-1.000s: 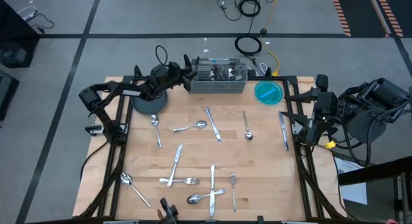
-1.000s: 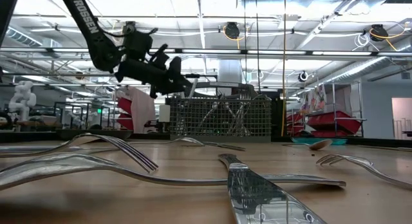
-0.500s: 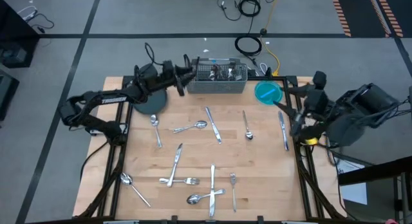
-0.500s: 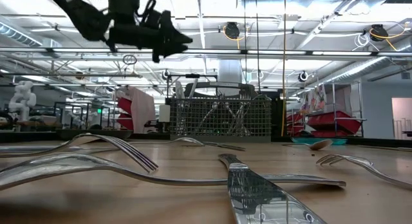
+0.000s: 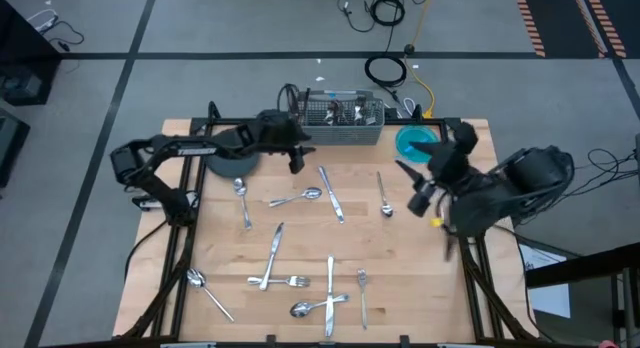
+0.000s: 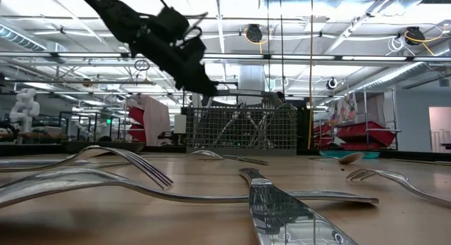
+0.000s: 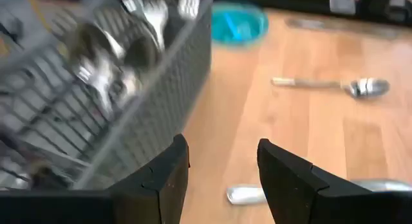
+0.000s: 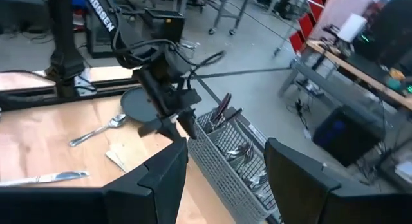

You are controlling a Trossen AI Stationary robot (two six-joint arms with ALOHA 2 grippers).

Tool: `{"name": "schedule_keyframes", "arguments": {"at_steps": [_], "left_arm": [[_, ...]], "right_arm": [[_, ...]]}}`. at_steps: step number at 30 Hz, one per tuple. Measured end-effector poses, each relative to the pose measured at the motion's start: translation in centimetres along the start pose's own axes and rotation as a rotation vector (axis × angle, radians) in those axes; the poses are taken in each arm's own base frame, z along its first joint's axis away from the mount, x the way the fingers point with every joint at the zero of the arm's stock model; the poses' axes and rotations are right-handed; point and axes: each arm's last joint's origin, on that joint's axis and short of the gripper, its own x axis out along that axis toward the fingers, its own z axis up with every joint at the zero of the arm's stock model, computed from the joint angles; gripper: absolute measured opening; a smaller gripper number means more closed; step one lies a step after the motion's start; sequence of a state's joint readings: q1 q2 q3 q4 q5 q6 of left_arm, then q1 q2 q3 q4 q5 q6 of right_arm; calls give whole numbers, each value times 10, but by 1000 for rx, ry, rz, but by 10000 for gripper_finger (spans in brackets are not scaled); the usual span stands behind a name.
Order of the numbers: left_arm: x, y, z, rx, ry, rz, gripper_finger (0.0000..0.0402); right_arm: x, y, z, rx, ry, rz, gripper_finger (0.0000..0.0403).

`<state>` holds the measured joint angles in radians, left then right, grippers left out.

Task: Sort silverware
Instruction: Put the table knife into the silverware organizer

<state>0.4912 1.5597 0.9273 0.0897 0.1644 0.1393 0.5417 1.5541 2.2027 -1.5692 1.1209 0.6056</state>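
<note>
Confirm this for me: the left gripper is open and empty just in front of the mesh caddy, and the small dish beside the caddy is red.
One detail is wrong: the small dish is blue, not red, as the high view shows. The rest stands: the left gripper is open and empty just in front of the mesh caddy.

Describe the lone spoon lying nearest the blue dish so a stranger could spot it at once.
Start at the grey mesh caddy on the table's far edge, then the round blue dish on its right. Just nearer the camera from that dish, a spoon lies lengthwise, bowl toward the near edge. Like the spoon and knife to its left, it touches nothing and lies alone.
</note>
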Motion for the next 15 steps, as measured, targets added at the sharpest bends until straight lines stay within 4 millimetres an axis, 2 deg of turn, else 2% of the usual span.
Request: {"name": "schedule_keyframes", "arguments": {"at_steps": [5, 10, 15], "left_arm": [[15, 7, 5, -12, 37, -72, 151], [24, 7, 9, 72, 71, -156, 114], [27, 9, 6, 133, 121, -154, 62]], "right_arm": [[33, 27, -20, 39, 83, -86, 196], [63, 51, -62, 137, 183, -174, 196], [78, 69, -101, 252, 244, -224, 196]]}}
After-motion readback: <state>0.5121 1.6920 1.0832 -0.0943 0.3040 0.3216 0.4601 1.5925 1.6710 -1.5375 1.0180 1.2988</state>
